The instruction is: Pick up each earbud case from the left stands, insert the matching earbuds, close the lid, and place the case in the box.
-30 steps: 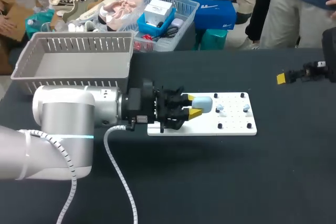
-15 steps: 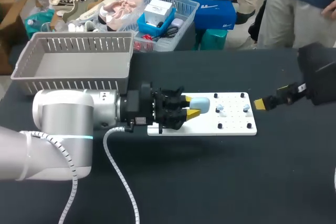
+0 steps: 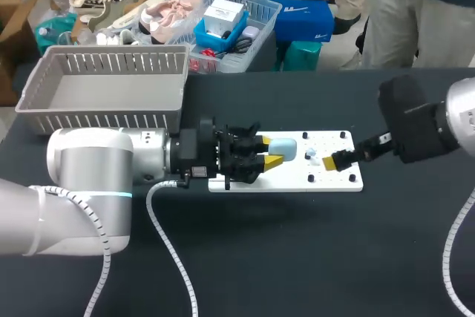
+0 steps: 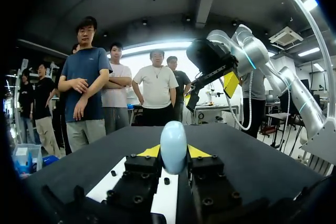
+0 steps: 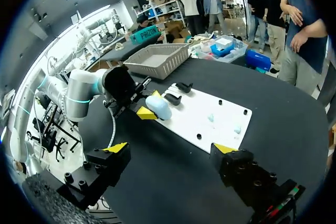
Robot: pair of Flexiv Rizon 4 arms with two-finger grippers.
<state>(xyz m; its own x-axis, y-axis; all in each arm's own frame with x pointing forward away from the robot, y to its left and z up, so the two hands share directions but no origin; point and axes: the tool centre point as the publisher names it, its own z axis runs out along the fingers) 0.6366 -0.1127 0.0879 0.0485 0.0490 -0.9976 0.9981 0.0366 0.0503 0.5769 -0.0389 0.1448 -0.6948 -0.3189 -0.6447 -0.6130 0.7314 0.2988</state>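
Observation:
A light blue earbud case sits between the yellow fingertips of my left gripper, which is shut on it over the left part of the white board. In the left wrist view the case stands upright between the fingers. My right gripper hangs open over the board's right end, close to a small pale earbud. The right wrist view shows that gripper wide open and empty, with two earbuds on the board ahead of it and two empty black stands beside the case.
A grey slatted basket stands at the back left of the table, behind my left arm. Small black pegs stick up from the board. Dark tabletop stretches in front of the board.
My right arm has swung in from the table's right edge to the right end of the board. The left arm and the case have stayed where they were.

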